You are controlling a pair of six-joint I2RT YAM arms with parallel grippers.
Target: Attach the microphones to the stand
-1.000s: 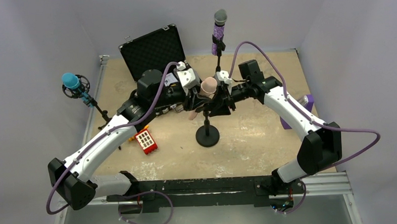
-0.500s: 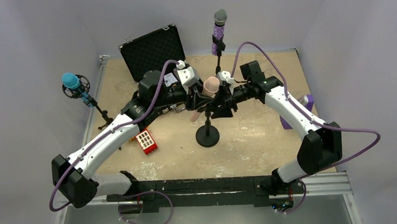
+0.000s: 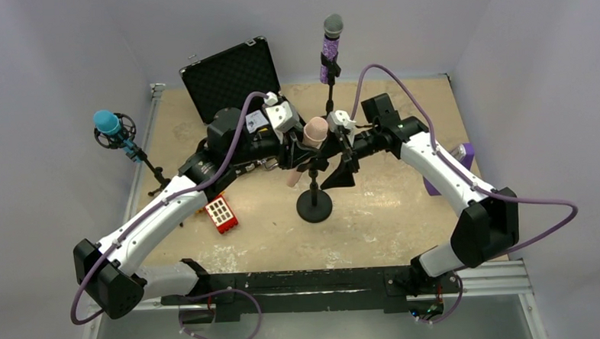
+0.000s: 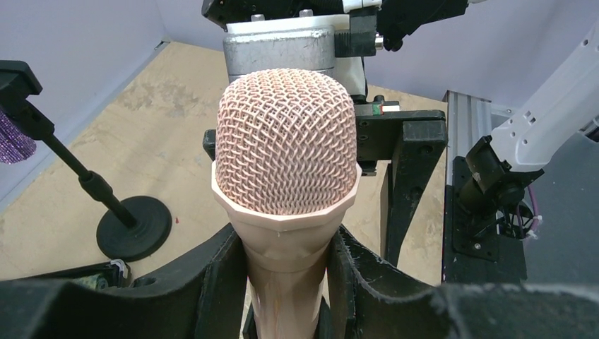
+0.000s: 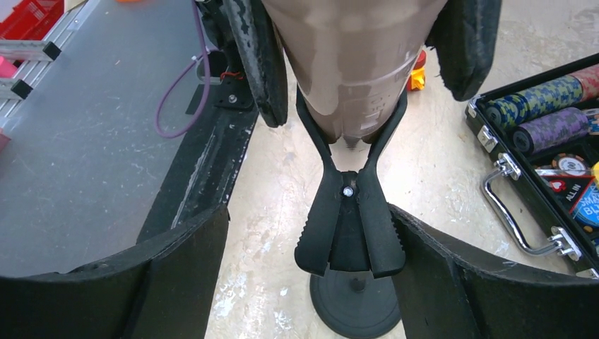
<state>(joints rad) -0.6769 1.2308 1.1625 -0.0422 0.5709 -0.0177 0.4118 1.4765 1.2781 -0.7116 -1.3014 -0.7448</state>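
Both arms reach inward from 7 and 5 o'clock, elbows bowed out, wrists meeting above the middle of the sandy table (image 3: 394, 207). The left gripper (image 3: 294, 150) clenches the smooth body of the peach-pink microphone (image 4: 285, 152) below its woven mesh head. The right gripper (image 5: 307, 208) is released, its matte black fingers spread wide on either side of the ribbed black clip (image 5: 348, 233). The clip's two prongs cup the microphone's tapered tail above the round stand base (image 5: 353, 307). The glittery purple microphone (image 3: 331, 50) sits on a stand at 12 o'clock, and the blue microphone (image 3: 109, 124) at 10.
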